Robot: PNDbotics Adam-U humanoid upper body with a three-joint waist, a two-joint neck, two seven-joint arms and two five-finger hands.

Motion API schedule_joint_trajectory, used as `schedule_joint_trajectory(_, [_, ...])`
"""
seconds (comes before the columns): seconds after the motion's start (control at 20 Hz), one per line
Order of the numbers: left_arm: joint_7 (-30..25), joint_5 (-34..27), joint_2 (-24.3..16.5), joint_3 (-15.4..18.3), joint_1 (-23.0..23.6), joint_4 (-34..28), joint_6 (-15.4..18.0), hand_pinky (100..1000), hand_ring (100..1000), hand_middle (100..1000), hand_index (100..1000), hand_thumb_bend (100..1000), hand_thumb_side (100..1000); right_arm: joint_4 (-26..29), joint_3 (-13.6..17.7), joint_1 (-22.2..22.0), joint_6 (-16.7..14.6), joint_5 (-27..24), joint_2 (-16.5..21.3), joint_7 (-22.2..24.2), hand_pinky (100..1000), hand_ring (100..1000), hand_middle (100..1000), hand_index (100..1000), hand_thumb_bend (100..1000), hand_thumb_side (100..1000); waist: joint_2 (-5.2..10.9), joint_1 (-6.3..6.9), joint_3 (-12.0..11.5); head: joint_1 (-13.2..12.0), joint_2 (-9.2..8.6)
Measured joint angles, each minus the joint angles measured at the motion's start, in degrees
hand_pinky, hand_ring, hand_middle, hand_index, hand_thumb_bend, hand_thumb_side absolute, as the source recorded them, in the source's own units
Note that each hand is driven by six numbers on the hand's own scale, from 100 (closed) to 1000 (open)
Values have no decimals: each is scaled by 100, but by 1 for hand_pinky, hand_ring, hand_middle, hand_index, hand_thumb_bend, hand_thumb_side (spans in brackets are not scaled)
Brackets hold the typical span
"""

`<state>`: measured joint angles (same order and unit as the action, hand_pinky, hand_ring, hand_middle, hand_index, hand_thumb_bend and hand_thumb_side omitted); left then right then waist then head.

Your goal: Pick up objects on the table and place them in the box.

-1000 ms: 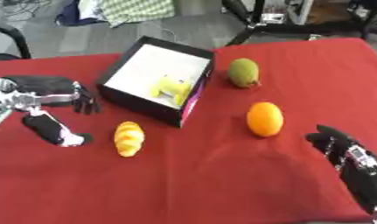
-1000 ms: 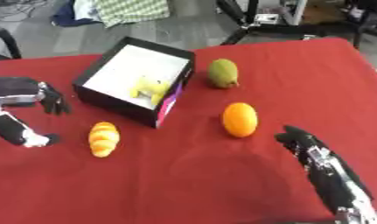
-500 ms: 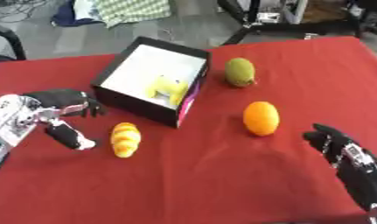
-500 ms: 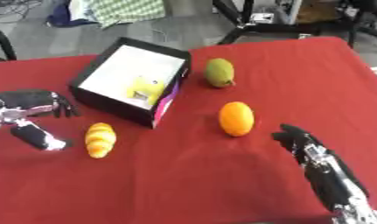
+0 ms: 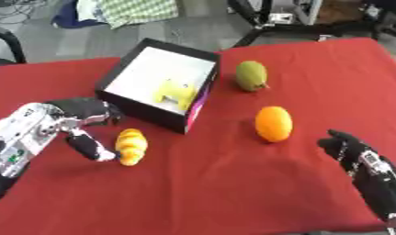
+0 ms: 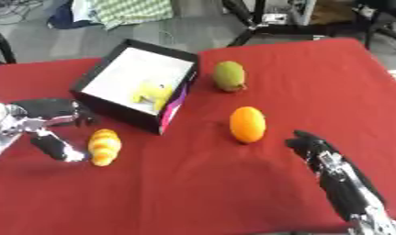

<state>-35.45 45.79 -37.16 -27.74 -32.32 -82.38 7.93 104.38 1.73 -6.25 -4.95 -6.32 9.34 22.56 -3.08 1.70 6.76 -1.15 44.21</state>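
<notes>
left eye view: left hand (image 5: 68, 126) sits just left of the croissant (image 5: 131, 146), thumb hanging down beside the pastry's left flank, fingers curled above and toward the box (image 5: 156, 86), nothing in the grasp yet, and contact with the croissant can't be confirmed. the croissant lies on the red table (image 5: 200, 193) just in front of the box's near-left wall. a yellow toy (image 5: 177, 92) is already inside the box. the orange (image 5: 274, 123) and the green fruit (image 5: 251, 75) wait to the right of the box, well apart from both hands. right hand (image 5: 350, 150) idles near the lower right corner, fingers relaxed and empty. right eye view: same layout, and it shows no clear gap between the thumb and the croissant, but they read as just beside, not closed on it. my call: the step is grabbing the croissant. bring the fingers over the far side so thumb and fingers straddle its short width at mid-body, close, then lift straight up before swinging. the box wall is near, so clear the rim first and drop into the open white floor beside the toy, not onto the edge
</notes>
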Motion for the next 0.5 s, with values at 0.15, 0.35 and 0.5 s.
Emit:
schedule_joint_trajectory(0.15, [6, 121, 76, -62, -4, 82, 81, 702, 612, 638, 839, 319, 396, 0, 0, 8, 0, 0, 0, 0, 1000, 908, 756, 895, 100, 858, 0, 0, 10, 3, 0])
schedule_joint_trajectory(0.35, [37, 245, 174, -92, -22, 228, 223, 659, 563, 581, 799, 265, 319, 0, 0, 14, 1, 0, 0, 1, 1000, 908, 756, 895, 100, 857, 0, 0, 15, 12, 0])
schedule_joint_trajectory(0.5, [136, 291, 241, -96, -40, 343, 345, 620, 510, 518, 746, 220, 289, 0, 0, 15, 1, 0, 0, 1, 1000, 908, 756, 895, 100, 859, 0, 0, 17, 21, 0])
